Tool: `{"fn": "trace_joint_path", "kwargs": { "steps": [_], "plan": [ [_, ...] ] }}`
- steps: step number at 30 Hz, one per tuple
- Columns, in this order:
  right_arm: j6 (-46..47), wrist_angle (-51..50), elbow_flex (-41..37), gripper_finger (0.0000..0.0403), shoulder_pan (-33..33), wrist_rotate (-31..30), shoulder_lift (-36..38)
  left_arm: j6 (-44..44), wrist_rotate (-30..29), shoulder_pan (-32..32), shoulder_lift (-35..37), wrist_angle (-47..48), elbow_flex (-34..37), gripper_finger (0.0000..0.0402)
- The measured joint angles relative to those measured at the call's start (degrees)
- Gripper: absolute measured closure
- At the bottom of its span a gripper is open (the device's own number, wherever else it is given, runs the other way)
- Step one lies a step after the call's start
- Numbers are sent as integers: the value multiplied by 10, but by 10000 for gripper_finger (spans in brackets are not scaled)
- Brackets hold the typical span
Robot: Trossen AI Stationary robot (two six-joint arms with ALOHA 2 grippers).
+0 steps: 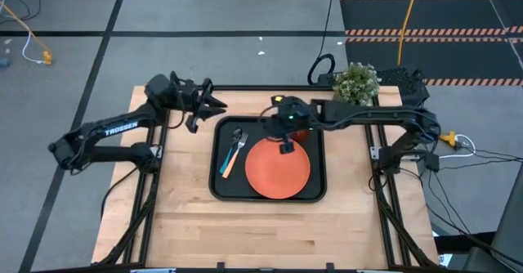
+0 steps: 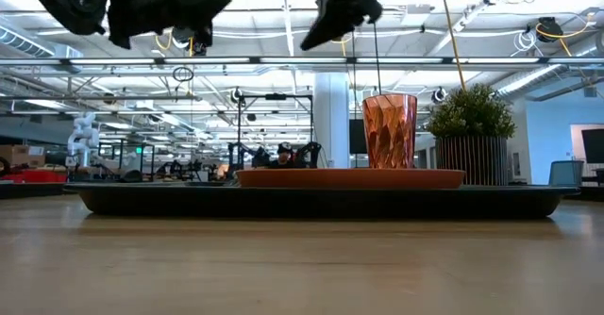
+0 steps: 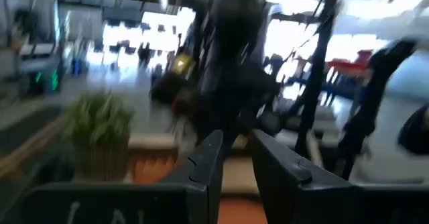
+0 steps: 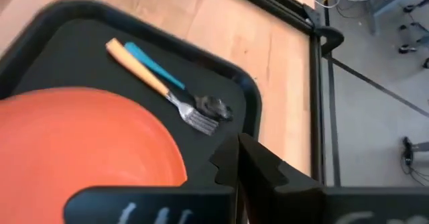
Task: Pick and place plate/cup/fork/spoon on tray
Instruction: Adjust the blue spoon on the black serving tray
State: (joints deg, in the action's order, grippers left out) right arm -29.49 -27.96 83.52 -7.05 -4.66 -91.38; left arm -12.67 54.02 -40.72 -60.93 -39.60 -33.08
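Four items sit in tray [image 1: 219, 187]: plate [image 1: 276, 167] fills tray's middle and right part, fork [image 1: 235, 149] and spoon [image 1: 226, 166] lie side by side touching in tray's left part, cup [image 2: 390, 130] stands upright at tray's far right corner, just beside plate. Right end effector [image 1: 286, 146] above tray's far edge near cup, fingers closed, empty. Left end effector [image 1: 214, 103] raised past tray's far left corner, fingers slightly parted, empty. Potted plant [image 1: 356, 82] on worktop [image 1: 261, 228] beyond tray's far right corner
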Motion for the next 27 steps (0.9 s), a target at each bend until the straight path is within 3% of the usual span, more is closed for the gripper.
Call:
{"fn": "trace_joint_path", "kwargs": {
  "steps": [4,11,15,18,27],
  "plan": [
    [25,-38,42,386,12,1,-36,103,-8,-19,25,107,0,321],
    [26,-110,97,357,20,2,-113,158,-33,-24,40,214,0,321],
    [-18,-113,134,341,20,3,-156,243,-115,-23,39,316,0,321],
    [-46,-100,159,324,23,4,-187,273,-166,-30,44,322,0,321],
    [-93,-53,180,274,47,24,-239,277,-171,-39,93,302,0,321]
  ]
}}
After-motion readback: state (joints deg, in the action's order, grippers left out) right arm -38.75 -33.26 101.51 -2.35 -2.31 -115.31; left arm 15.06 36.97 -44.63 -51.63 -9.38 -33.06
